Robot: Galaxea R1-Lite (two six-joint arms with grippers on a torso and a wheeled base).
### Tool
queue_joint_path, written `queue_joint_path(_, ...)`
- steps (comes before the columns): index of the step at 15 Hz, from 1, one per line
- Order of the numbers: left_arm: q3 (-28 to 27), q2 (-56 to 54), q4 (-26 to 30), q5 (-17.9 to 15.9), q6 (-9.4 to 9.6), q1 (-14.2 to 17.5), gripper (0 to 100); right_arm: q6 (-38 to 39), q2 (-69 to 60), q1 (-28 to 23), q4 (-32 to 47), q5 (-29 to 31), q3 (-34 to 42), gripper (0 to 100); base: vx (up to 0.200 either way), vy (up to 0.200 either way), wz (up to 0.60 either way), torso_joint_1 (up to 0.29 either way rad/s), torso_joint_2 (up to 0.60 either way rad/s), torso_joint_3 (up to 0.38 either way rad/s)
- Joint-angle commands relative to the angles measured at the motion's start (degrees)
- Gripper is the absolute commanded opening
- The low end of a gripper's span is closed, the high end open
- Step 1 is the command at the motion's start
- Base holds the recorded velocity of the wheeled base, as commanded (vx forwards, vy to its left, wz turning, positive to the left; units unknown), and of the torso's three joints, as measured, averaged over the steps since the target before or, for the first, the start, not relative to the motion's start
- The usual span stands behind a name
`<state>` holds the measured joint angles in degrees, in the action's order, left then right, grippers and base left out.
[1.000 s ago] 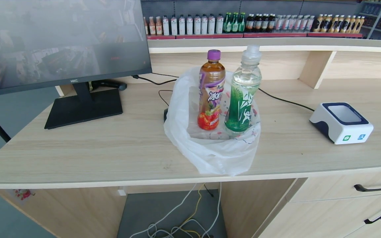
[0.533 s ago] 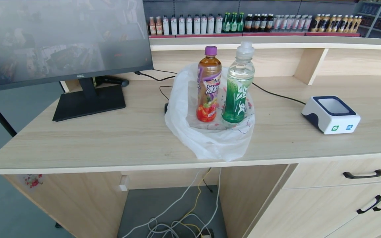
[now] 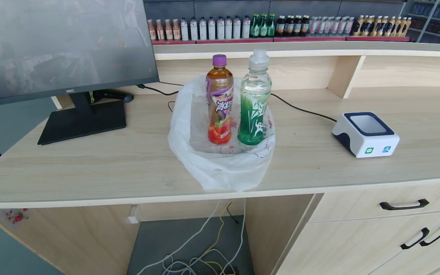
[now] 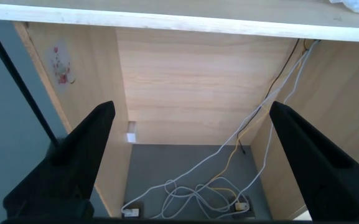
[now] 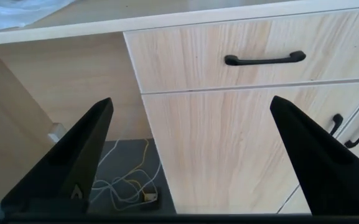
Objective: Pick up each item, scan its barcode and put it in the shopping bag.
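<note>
Two bottles stand upright inside a white plastic shopping bag [image 3: 220,168] on the wooden counter [image 3: 90,164]: a tea bottle with a purple cap [image 3: 220,103] and, just apart from it on the right, a clear bottle with a green label [image 3: 254,103]. The white and navy barcode scanner [image 3: 365,133] sits on the counter to the right of the bag. My left gripper [image 4: 191,162] is open below the counter's front edge, facing the knee space. My right gripper [image 5: 195,162] is open in front of the drawers, nothing between its fingers.
A monitor [image 3: 59,46] on a black stand occupies the counter's left. A black cable [image 3: 300,110] runs from behind the bag to the scanner. Loose cables [image 3: 204,248] lie on the floor under the counter. Drawers with black handles [image 3: 403,205] are at the lower right.
The whole head picture has shifted, so the camera has moved. The bottles, bag and scanner keep their places on the counter.
</note>
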<state>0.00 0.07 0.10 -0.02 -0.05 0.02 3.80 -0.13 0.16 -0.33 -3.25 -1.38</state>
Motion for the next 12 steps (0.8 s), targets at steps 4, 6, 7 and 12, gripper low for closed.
queue_joint_path(4, 0.0, 0.01, -0.01, 0.02, -0.13, 0.06, 100, 0.94, 0.13, 0.02, -0.11, 0.18, -0.03, 100, 0.0, -0.2, 0.0, -0.004, 0.0, 0.004)
queue_joint_path(6, 0.0, 0.01, -0.01, 0.02, -0.21, 0.06, 100, 0.85, 0.13, 0.02, -0.11, 0.27, -0.03, 100, 0.0, -0.2, 0.0, 0.005, 0.01, 0.002)
queue_joint_path(7, 0.0, 0.01, -0.01, 0.02, -0.21, 0.06, 100, 0.94, 0.13, 0.02, -0.11, 0.27, -0.03, 100, 0.0, -0.2, 0.0, 0.002, 0.01, 0.002)
queue_joint_path(12, 0.0, 0.01, -0.01, 0.02, -0.21, 0.06, 100, 0.42, 0.13, 0.02, -0.11, 0.27, 0.06, 100, 0.0, -0.2, 0.0, 0.001, 0.0, 0.003)
